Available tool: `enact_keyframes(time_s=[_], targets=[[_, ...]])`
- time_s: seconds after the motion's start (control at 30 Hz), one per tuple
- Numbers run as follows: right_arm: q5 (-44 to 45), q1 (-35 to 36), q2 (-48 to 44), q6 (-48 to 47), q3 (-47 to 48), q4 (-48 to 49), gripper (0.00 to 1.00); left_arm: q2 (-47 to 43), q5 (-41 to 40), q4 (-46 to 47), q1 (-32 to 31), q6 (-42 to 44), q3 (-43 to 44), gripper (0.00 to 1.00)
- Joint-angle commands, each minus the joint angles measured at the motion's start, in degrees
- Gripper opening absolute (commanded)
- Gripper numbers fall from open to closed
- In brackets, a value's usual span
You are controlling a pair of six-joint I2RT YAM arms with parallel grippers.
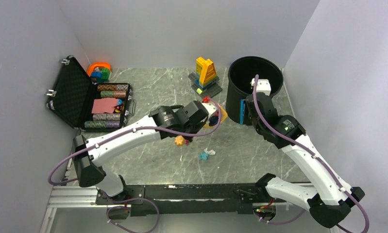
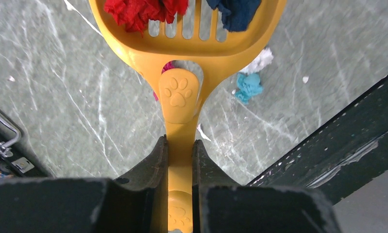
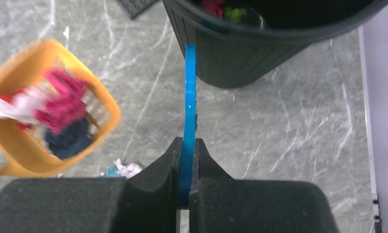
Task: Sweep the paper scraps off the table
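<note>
paper scraps [image 2: 133, 9] in scoop [image 2: 182, 48], bin [image 3: 240, 53] | left claw [image 2: 180, 145] grips scoop | right claw [image 3: 186, 148] grips blue tool [image 3: 190, 87]

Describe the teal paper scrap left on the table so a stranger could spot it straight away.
On the grey-green marble table, find the black rail along its near edge. Just beyond the rail's middle, two small wads lie side by side, nearer than the yellow scoop. The teal scrap is the left one, the white wad the right.
</note>
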Motion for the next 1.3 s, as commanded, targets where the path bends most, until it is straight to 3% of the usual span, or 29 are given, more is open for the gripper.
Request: enact_keyframes(time_s=[0.0, 0.3, 0.47, 0.57, 0.73, 0.97, 1.07, 1.27], targets=[[-0.43, -0.16, -4.26, 6.16, -7.57, 1.12, 0.0, 2.72, -0.03, -6.43, 0.91, 1.98, 9.89, 0.0], [-10.32, -0.13, -15.89, 9.89, -20.06, 7.04, 0.0, 13.61, 6.14, -11.97, 3.07, 4.76, 31.82, 0.0], [-7.52, -0.19, -17.68, 10.01, -20.26, 5.37, 0.0, 24.42, 14.07, -11.58, 3.62, 4.83, 52.15, 0.0], [-7.75, -0.14, -19.73, 9.41, -21.14, 6.57, 0.0, 28.55, 25.25, -5.39, 6.4, 1.47, 54.92, 0.0], [-8.42, -0.2, -23.95, 8.96, -23.76, 8.57, 0.0, 32.86, 43.23, 8.54, 12.71, -13.78, 54.05, 0.0], [-10.31, -0.13, -25.8, 7.4, -24.96, 11.41, 0.0, 38.37, 58.16, 33.93, 17.07, -42.57, 49.92, 0.0], [-10.42, -0.15, -25.5, 7.25, -25.03, 11.44, 0.0, 39.32, 61.51, 45.74, 17.99, -53.39, 44.65, 0.0], [-10.3, -0.14, -26.17, 7.11, -25.27, 11.65, 0.0, 36.33, 62.04, 59.92, 18.28, -67.62, 32.14, 0.0]])
